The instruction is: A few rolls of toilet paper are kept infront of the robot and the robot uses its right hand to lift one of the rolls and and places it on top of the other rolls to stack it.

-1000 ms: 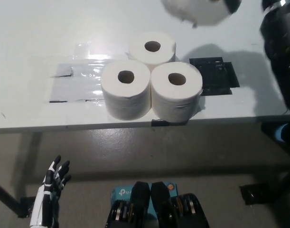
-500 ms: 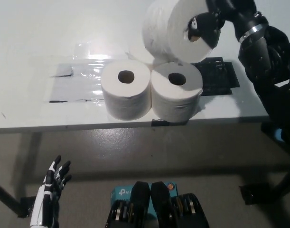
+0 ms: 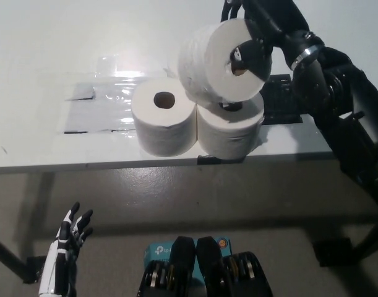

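Observation:
My black right hand (image 3: 257, 31) is shut on a white toilet roll (image 3: 213, 65), a finger hooked into its core, and holds it tilted just above the rolls on the white table (image 3: 40, 49). Two upright rolls show below it: the front left roll (image 3: 163, 117) and the front right roll (image 3: 235, 127), whose top is partly covered by the held roll. A third roll behind them is hidden. My white left hand (image 3: 68, 250) rests open at the lower left, below the table edge.
A grey taped patch with clear film (image 3: 96, 108) lies left of the rolls. A black square mat (image 3: 278, 99) sits right of them, under my right forearm. The table's front edge runs just before the rolls.
My right hand has brought the held roll down and slightly left, so it now hangs low over the front right roll. The left hand has not moved.

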